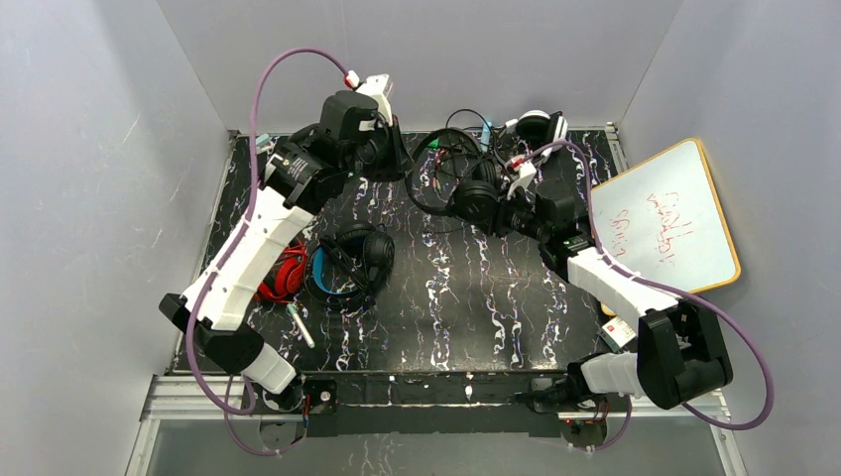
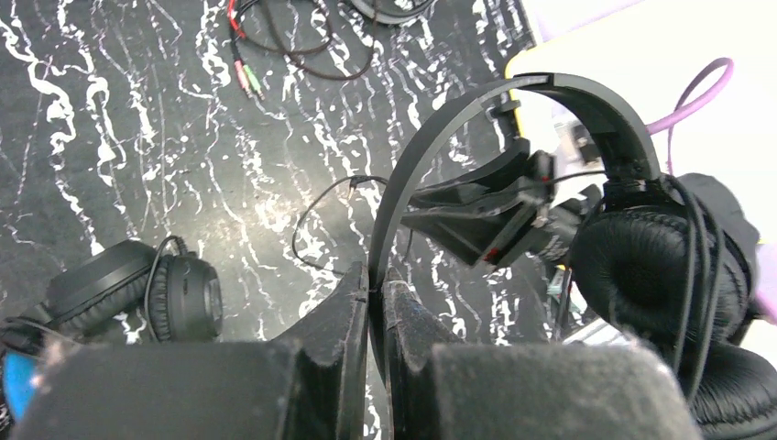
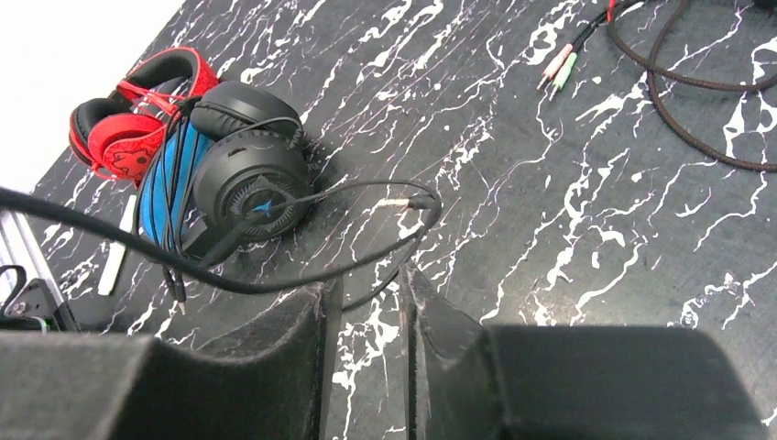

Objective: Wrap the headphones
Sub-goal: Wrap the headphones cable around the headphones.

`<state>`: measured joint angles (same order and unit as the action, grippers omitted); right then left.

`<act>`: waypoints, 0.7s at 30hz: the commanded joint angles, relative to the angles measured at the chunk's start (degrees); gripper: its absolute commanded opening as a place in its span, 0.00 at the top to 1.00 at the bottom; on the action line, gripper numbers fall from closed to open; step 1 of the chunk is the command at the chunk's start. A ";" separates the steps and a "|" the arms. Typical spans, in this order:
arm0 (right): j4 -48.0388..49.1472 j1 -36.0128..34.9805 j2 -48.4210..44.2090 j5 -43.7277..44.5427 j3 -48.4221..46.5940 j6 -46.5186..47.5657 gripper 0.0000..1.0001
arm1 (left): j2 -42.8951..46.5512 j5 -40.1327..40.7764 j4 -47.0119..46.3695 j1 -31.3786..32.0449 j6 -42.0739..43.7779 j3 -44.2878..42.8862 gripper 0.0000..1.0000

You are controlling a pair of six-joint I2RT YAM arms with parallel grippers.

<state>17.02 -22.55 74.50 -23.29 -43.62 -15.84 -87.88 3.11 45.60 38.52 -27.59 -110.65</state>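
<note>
My left gripper (image 2: pixel 376 273) is shut on the thin headband (image 2: pixel 476 101) of the all-black headphones (image 1: pixel 466 193) and holds them above the mat near the back; one ear cup (image 2: pixel 641 266) hangs to the right. Their thin cable (image 3: pixel 229 286) runs across just past the tips of my right gripper (image 3: pixel 366 280), whose jaws stand a little apart with mat showing between them. The cable's plug (image 3: pixel 408 203) hangs beyond. The black pair with the blue headband (image 3: pixel 238 174) and the red pair (image 3: pixel 119 128) lie together at the mat's left (image 1: pixel 347 260).
A braided cable with pink and green plugs (image 3: pixel 559 64) lies at the back beside a white-and-black headset (image 1: pixel 536 124). A whiteboard (image 1: pixel 664 213) leans off the right edge. A white marker (image 1: pixel 300 325) lies near the front left. Grey walls enclose the table.
</note>
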 commanded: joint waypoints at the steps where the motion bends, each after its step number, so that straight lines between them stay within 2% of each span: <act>1: 10.04 0.22 -2.16 -0.66 1.86 -0.24 0.62 | 0.10 -3.11 0.10 0.06 -4.52 -4.96 1.00; 5: 10.71 0.22 -1.41 -0.11 1.67 -0.41 0.58 | -0.25 -5.22 0.10 0.00 -5.63 -6.36 1.00; 10: 12.54 0.31 -1.82 0.35 2.48 -0.94 0.46 | -0.44 -5.11 0.02 -0.03 -6.47 -7.21 1.00; 13: 12.75 0.31 -2.35 1.13 3.15 -1.11 0.43 | -0.50 -4.96 -0.08 -0.04 -7.12 -7.54 1.00; 16: 11.75 0.33 -2.23 0.74 3.38 -1.06 0.60 | -0.54 -4.77 -0.36 -0.21 -7.70 -7.94 1.00; 21: 12.01 0.39 -3.75 1.23 6.89 -2.42 0.84 | -0.22 -1.57 -0.81 -1.66 -8.63 -8.31 1.00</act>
<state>26.46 -22.50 73.30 -22.63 -39.72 -17.17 -89.54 -0.36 46.19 38.13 -34.09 -116.31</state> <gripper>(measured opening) 0.245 0.043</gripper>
